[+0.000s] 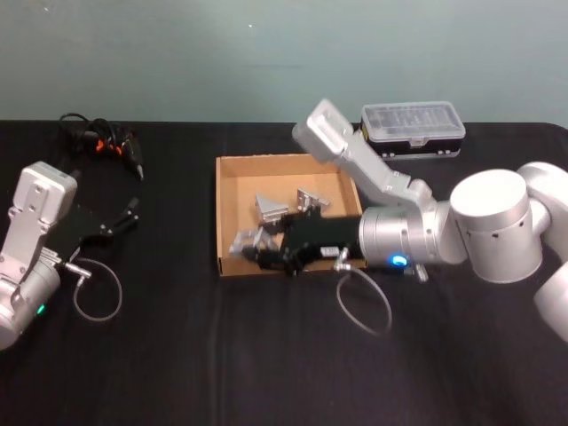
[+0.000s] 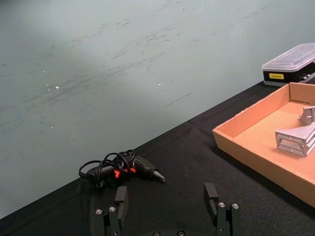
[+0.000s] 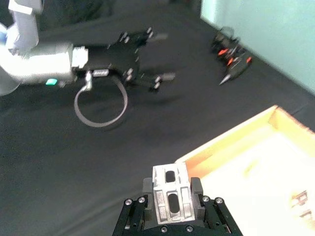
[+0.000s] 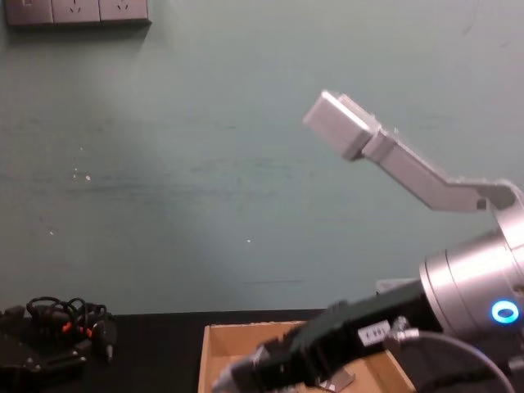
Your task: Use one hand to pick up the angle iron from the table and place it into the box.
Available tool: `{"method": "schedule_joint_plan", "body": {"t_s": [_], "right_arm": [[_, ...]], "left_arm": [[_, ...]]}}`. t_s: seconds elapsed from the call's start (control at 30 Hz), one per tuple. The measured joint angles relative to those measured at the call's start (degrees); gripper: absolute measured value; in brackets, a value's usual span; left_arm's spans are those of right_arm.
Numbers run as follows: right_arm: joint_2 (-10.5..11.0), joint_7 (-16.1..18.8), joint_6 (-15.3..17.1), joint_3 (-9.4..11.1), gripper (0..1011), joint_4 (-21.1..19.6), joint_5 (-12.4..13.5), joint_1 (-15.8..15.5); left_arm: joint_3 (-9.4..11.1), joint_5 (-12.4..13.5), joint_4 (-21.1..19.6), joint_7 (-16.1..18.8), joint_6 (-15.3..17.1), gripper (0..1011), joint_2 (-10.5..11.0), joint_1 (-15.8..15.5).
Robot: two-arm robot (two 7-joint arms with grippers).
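Note:
My right gripper (image 1: 259,256) is shut on a silver angle iron (image 1: 245,240) and hovers over the front-left corner of the tan cardboard box (image 1: 232,165). In the right wrist view the angle iron (image 3: 169,202) sits clamped between the black fingers (image 3: 196,187), with the box's near corner (image 3: 231,140) just beyond it. Two more angle irons (image 1: 269,209) lie inside the box, also seen from the left wrist (image 2: 298,138). My left gripper (image 1: 131,211) hovers open over the black table (image 1: 177,355) at the far left, fingers (image 2: 121,195) spread with nothing between them.
A black plastic case with a clear lid (image 1: 414,127) stands behind the box. A black tool with orange marks and a coiled cable (image 1: 102,142) lies at the back left. Grey cable loops hang from both wrists (image 1: 362,306).

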Motion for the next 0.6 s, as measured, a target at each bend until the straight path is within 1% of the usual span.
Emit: {"method": "schedule_joint_plan", "body": {"t_s": [0.07, 0.17, 0.33, 0.4, 0.6], "right_arm": [[-0.3, -0.5, -0.5, 0.4, 461, 0.5, -0.1, 0.3], [-1.8, -1.9, -1.4, 1.5, 461, 3.1, -0.2, 1.0], [-3.6, -3.8, -2.5, 2.8, 461, 6.6, -0.6, 1.2], [-4.3, -4.9, -3.3, 3.5, 461, 8.0, -0.9, 1.0], [-5.4, -7.4, -4.8, 5.0, 461, 10.4, -1.9, -0.1]], "left_arm": [[0.0, 0.0, 0.0, 0.0, 0.0, 1011, 0.0, 0.0], [0.0, 0.0, 0.0, 0.0, 0.0, 1011, 0.0, 0.0], [0.0, 0.0, 0.0, 0.0, 0.0, 1011, 0.0, 0.0], [0.0, 0.0, 0.0, 0.0, 0.0, 1011, 0.0, 0.0], [0.0, 0.0, 0.0, 0.0, 0.0, 1011, 0.0, 0.0]]}}
